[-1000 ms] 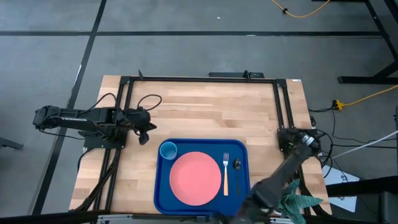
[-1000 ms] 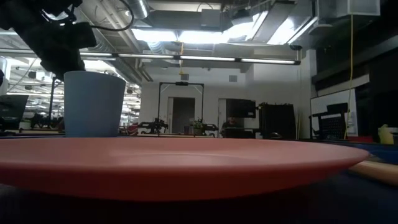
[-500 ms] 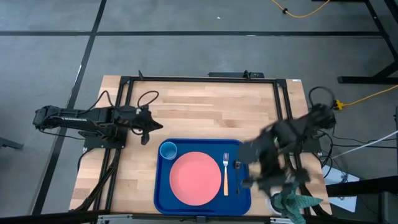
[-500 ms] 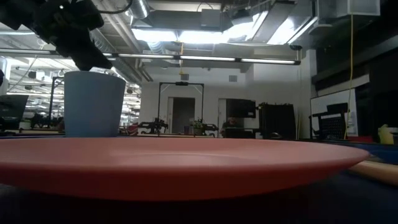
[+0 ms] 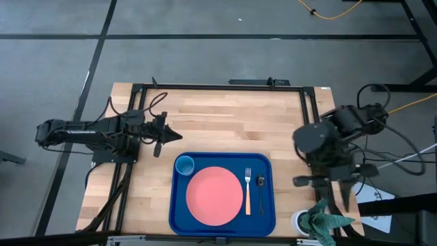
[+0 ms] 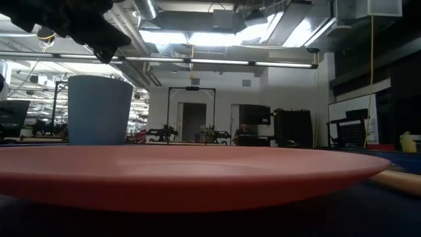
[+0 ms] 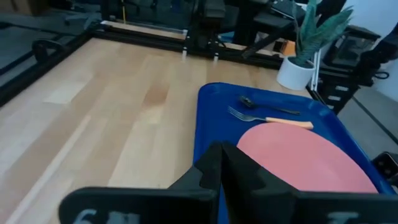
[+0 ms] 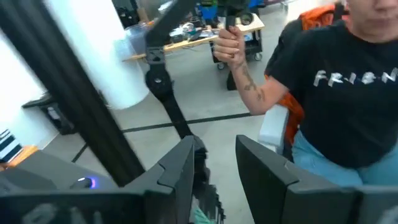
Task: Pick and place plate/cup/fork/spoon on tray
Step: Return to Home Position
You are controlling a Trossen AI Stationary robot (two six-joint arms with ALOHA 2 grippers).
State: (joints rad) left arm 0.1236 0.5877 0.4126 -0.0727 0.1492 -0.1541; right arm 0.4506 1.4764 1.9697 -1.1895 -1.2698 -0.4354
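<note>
The dark-blue tray (image 5: 176,208) lies at the table's near middle. On it lie the salmon-pink plate (image 5: 214,195), the light-blue cup (image 5: 184,165) at its far left corner, the tan-handled fork (image 5: 248,191) and the dark spoon (image 5: 260,182) to the plate's right. The plate (image 7: 305,155), fork (image 7: 267,118) and spoon (image 7: 264,106) also show in the left wrist view. My left gripper (image 5: 171,135) is shut and empty, hovering beyond the tray's far left corner. My right gripper (image 5: 341,198) is open and empty, above the table's right edge.
A white round container with a green plant (image 5: 317,220) stands at the near right corner. A black frame (image 5: 218,87) runs along the table's far and side edges. A person in a black T-shirt (image 8: 336,93) sits in a chair in the right wrist view. Bare wood (image 5: 225,119) lies beyond the tray.
My right arm has swung fast from the tray's near right corner toward the table's right edge and now stands above it. My left gripper has gone a little up and toward the table's right. The tableware on the tray has stayed still.
</note>
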